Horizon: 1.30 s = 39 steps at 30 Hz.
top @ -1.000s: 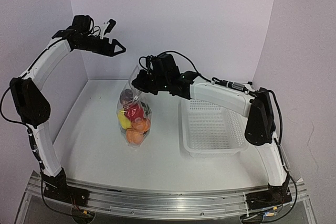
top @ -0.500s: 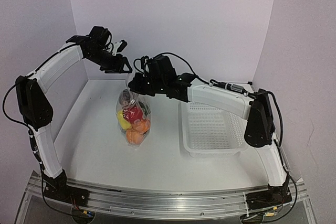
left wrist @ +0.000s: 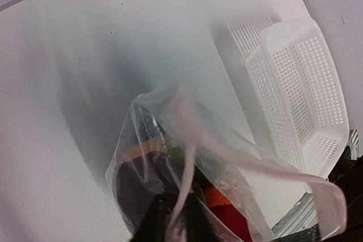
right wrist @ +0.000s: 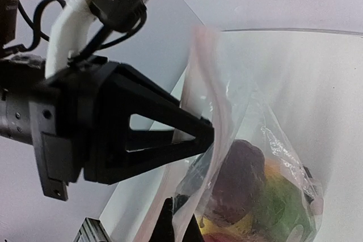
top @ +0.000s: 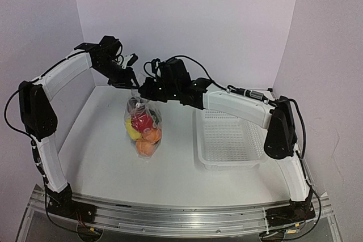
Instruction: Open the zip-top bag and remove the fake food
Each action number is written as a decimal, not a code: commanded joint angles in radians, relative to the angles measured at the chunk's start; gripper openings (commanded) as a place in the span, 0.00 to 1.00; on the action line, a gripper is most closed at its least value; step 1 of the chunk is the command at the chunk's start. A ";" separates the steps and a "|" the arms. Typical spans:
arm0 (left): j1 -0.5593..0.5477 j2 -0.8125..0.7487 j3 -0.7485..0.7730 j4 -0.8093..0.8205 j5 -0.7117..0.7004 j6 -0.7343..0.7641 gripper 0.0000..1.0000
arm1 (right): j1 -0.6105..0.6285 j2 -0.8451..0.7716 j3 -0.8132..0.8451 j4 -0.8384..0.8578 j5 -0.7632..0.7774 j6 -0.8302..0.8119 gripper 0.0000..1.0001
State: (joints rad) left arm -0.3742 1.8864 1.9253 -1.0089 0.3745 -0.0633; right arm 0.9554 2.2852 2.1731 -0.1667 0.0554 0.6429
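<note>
Right, the left gripper [top: 129, 81] is sitting at the top of the clear, crinkly plastic zip-top bag [top: 143, 127]. Its black fingers are narrowed almost tip to tip on the pale pink zip strip [right wrist: 218, 100]. From the right wrist view it is looking like a pinch on one lip of the bag mouth. The right gripper [top: 145, 91] is clamping the opposite side of that top edge, jaws fully together on the film.

The bag is standing upright mid-table [top: 102, 157], well to the left of the white mesh plastic basket [top: 199, 134]. The plastic fake food [top: 145, 133] is all sitting inside it: dark purple on top, then red, yellow and orange pieces below.

So I'm reading this as the opening step, with both arms getting a hold on the two lips. Whether the zip is already parting, I can't tell. The next move is calling for pulling the two grips apart, firmly enough that the slick film is not slipping out, without hoisting or tipping the loaded bag.
</note>
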 commanded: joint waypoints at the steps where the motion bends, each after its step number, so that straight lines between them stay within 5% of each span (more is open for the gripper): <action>1: 0.007 0.001 0.021 -0.051 -0.037 0.041 0.00 | 0.004 -0.021 0.044 0.028 0.044 -0.043 0.00; 6: 0.056 0.002 0.235 0.023 -0.292 0.324 0.00 | 0.003 0.054 0.132 0.021 0.069 -0.068 0.00; 12: 0.059 -0.137 0.225 0.050 -0.445 0.625 0.00 | 0.022 0.230 0.393 0.068 -0.078 -0.038 0.00; 18: -0.029 -0.169 0.225 -0.052 -0.561 0.719 0.00 | 0.028 0.193 0.236 0.199 -0.167 0.099 0.00; 22: -0.112 -0.119 0.137 -0.130 -0.509 0.694 0.00 | 0.020 0.066 -0.037 0.196 -0.114 0.178 0.00; 27: -0.183 -0.081 -0.054 -0.014 -0.350 0.673 0.00 | 0.010 -0.157 -0.406 0.163 0.100 0.160 0.00; 34: -0.272 -0.033 -0.137 0.075 -0.172 0.569 0.00 | 0.002 -0.313 -0.580 0.008 0.214 -0.002 0.00; 39: -0.281 -0.038 -0.118 0.057 -0.086 0.439 0.00 | 0.003 -0.385 -0.585 -0.068 0.238 -0.195 0.29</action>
State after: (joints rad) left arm -0.6544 1.8713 1.7775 -0.9809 0.1700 0.4998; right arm 0.9582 2.0067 1.5843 -0.1870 0.2332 0.6349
